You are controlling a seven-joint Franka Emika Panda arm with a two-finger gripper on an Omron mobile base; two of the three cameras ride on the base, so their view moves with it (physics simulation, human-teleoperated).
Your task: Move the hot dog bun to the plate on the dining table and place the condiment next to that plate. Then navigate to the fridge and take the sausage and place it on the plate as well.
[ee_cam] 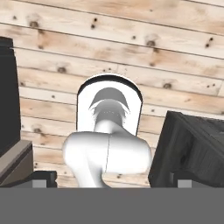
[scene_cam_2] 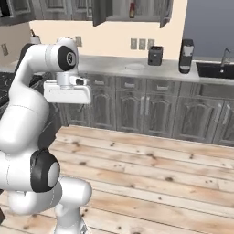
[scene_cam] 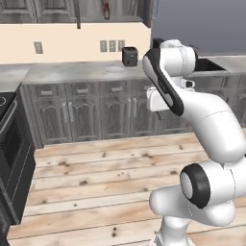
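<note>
High in an open wall cabinet, a dark red bottle, upright on the shelf; too small to read any label. Same bottle in the right base view, between the swung-out cabinet doors.

Below it, a pale marbled worktop over grey cabinet doors. On that worktop, a black toaster against the cream wall, just under a row of wall outlets. From the right, the toaster again, with a tall dark cylindrical appliance near it and a dark sink with a tap beyond that.

At the left edge of the left base view, a black oven, its door facing the plank floor.

Well apart from the worktop and far below the bottle, the gripper, hanging over the floor and pointing down. Fingertips spread wide, one at each side of the hand view, clamped on nothing. Beneath them, pale knotty boards; to the right, the corner of a dark grey cabinet; to the left, a black upright surface, not identifiable.
</note>
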